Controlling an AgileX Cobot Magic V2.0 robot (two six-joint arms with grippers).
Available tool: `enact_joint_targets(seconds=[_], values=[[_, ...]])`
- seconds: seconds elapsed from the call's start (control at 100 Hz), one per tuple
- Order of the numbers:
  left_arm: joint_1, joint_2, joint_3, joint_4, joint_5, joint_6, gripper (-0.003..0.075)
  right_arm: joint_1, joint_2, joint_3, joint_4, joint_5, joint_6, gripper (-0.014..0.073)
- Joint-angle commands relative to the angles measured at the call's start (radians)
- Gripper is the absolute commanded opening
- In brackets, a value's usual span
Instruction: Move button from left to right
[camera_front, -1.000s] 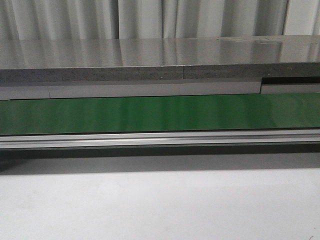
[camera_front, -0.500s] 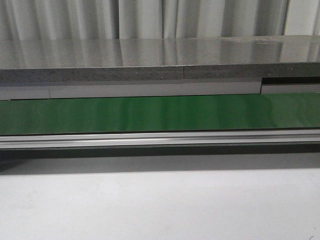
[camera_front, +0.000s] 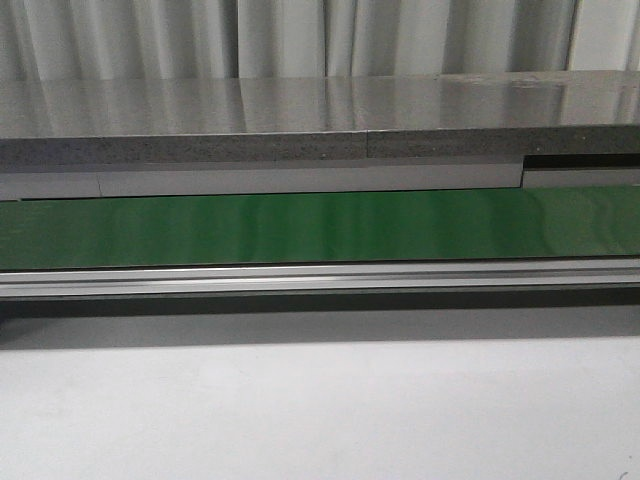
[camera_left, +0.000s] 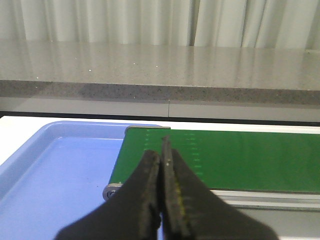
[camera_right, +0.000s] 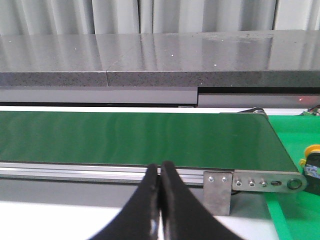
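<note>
Showing yellow-orange round head, black body, button (camera_right: 313, 161) at frame edge

no readable text, label, brand or number was found; only faint pale marks, too small to be read, were seen on the green belt (camera_left: 220, 160).

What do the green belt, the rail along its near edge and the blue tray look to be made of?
Green belt: smooth, likely rubber or PVC, soft sheen. Rail: probably aluminium, silver with lengthwise grooves. Blue tray: likely moulded plastic, even colour, rounded rim.
</note>
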Motion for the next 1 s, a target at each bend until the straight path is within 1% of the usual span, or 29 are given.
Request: enact_joint_targets(seconds=[0.0,0.1,0.16,0.99], values=[[-0.007,-0.030,0.015,-0.002,-0.102,-0.012,-0.0021,0.000,-0.020,-0.016,-0.008,-0.084,0.001,-0.0068],[-0.007,-0.085,0.045,-0.002,-0.102,-0.014,-0.0021,0.000,-0.020,-0.016,-0.008,-0.084,0.001,-0.0068],[-0.007,-0.113,0.045,-0.004,-0.067,-0.014,-0.0021,0.000,-0.020,-0.016,-0.008,-0.084,0.001,-0.0068],[-0.007,-0.110,0.045,-0.003,-0.065,-0.014,-0.0021,0.000,-0.020,-0.016,-0.008,-0.084,0.001,-0.0068]])
